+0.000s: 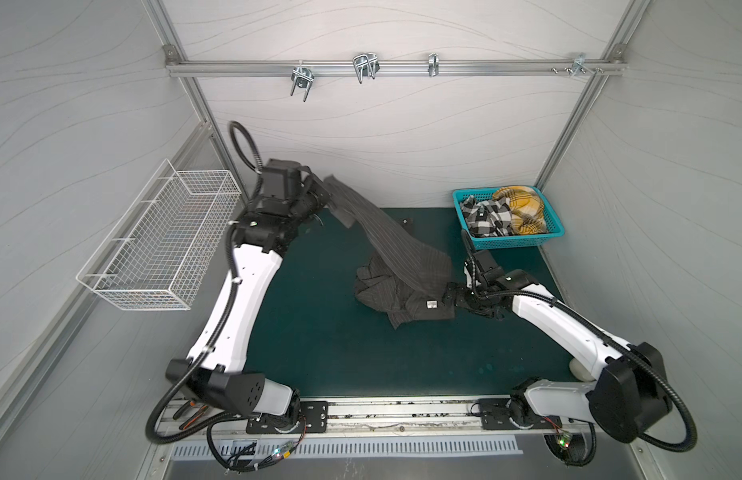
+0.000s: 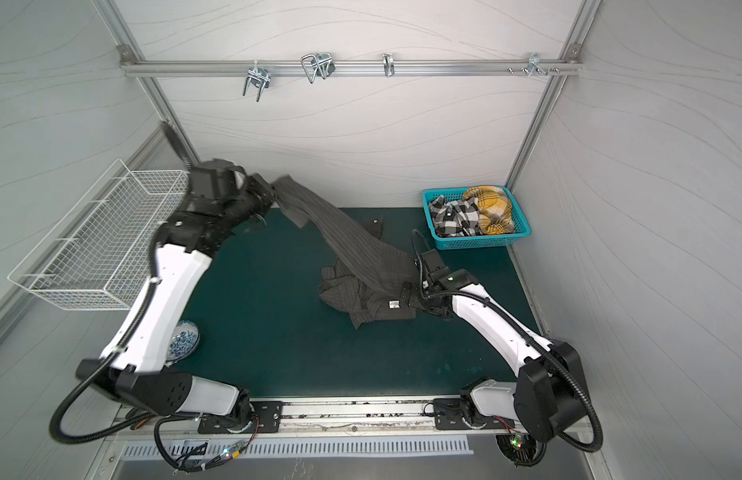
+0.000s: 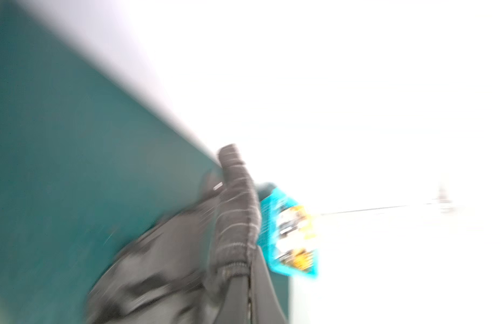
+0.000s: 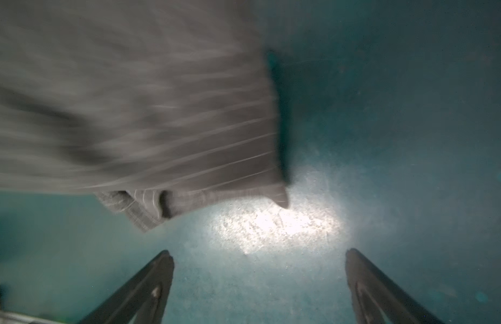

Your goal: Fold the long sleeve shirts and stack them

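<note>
Diagonally taut charcoal shirt [image 1: 402, 249], sleeve end [image 1: 334, 187] up far-left

bowl [image 2: 186, 338] half hidden, pinstriped shirt [image 3: 235, 213] blurred

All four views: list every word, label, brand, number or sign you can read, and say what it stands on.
No text can be read in any view.
Pale tag on the charcoal pinstriped shirt, in both top views: too small to read.
Wrist views: blurred, no lettering shows.
</note>
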You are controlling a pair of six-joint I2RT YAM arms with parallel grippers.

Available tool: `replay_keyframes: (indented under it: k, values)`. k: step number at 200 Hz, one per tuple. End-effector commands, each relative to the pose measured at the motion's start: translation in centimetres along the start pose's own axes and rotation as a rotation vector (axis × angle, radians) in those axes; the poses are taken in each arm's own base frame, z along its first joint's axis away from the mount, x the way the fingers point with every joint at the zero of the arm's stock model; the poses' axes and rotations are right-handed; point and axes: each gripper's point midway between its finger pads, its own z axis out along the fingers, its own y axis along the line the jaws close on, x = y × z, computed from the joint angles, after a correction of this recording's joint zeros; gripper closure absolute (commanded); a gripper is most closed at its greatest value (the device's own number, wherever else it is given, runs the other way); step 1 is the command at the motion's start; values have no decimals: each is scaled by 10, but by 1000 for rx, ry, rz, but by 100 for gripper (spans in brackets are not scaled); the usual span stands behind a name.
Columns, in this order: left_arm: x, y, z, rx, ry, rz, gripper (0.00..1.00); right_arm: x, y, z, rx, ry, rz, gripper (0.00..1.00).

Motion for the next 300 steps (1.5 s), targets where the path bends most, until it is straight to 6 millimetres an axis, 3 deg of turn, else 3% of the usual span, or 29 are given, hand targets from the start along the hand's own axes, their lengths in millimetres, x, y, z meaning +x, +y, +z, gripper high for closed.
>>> replay_keyframes:
  k: [1,34,73,96,108,122,137,162,206,229,240,255,265,280,287,300]
  values:
    - [-7,12,-30,-83,-24,31,100,-1,17,-2,-84,-2,-26,1]
    - [-3,4,-44,-40,2,6,100,5,66,2,-211,-34,-168,1]
    - [-10,3,-51,-51,-25,44,100,18,104,17,-196,-54,-376,1]
    - [-11,3,-47,-61,-21,41,100,33,114,15,-143,-119,-502,1]
    - [-9,6,-44,-73,-13,31,100,42,113,16,-126,-144,-534,1]
    - [-7,8,-41,-82,-2,17,100,46,97,24,-48,-147,-509,1]
    - [-8,9,-41,-87,-5,6,100,38,72,36,87,-142,-443,1]
    - [-13,10,-45,-88,-23,-2,100,23,51,54,203,-112,-403,1]
    - [-15,9,-51,-84,-26,-3,100,-12,55,72,215,-127,-346,2]
    - [-17,12,-51,-97,-32,5,100,-35,63,77,201,-153,-345,17]
    - [-18,15,-51,-109,-37,10,100,-48,67,75,195,-174,-353,40]
    - [-21,22,-52,-138,-52,14,100,-75,75,63,198,-223,-379,77]
    - [-26,31,-53,-177,-72,11,100,-106,74,40,250,-289,-379,99]
    - [-35,51,-58,-272,-109,-6,100,-157,78,-13,294,-416,-355,100]
    - [-37,62,-62,-327,-127,-16,100,-185,89,-54,272,-512,-343,100]
    - [-44,83,-74,-413,-169,-43,100,-217,114,-121,182,-667,-360,100]
